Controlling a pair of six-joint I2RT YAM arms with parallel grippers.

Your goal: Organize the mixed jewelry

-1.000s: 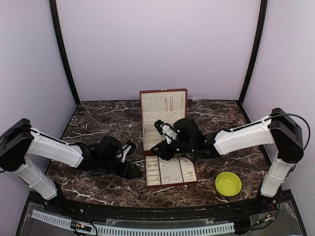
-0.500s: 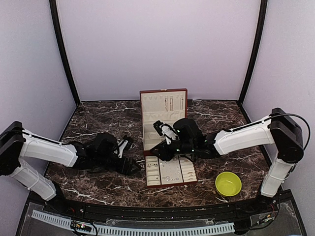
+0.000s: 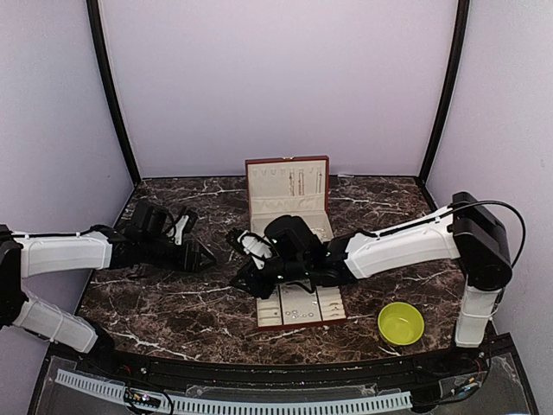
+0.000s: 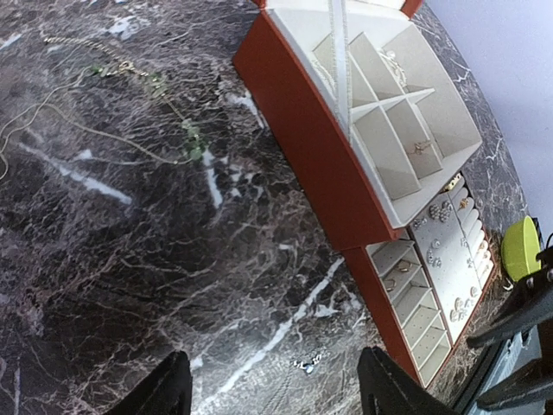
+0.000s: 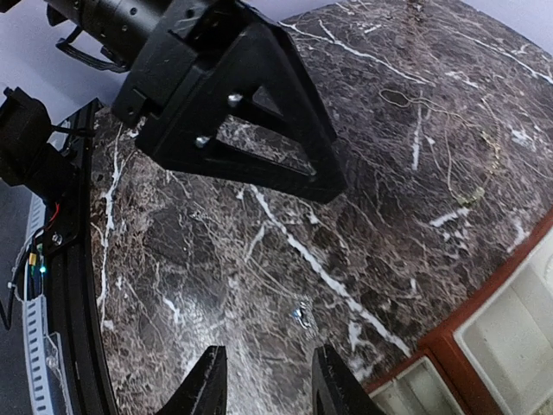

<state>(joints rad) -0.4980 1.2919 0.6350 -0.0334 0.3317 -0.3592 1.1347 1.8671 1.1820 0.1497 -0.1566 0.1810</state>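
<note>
Marble table (image 3: 173,303): both arms reach low, left hand (image 4: 275,354) and right hand (image 5: 270,353) released, facing across a tiny silvery piece (image 5: 298,314).

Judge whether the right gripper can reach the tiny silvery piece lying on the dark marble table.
Probably yes: the tiny silvery piece lies on the dark marble table just ahead of the open right gripper, nothing between.

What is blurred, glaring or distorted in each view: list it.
Top external: evenly lit, sharp; corner posts bow from lens distortion. Left wrist: box lining nearly washed out, left fingers dark silhouettes. Right wrist: sharp, faint sheen on the marble table.
</note>
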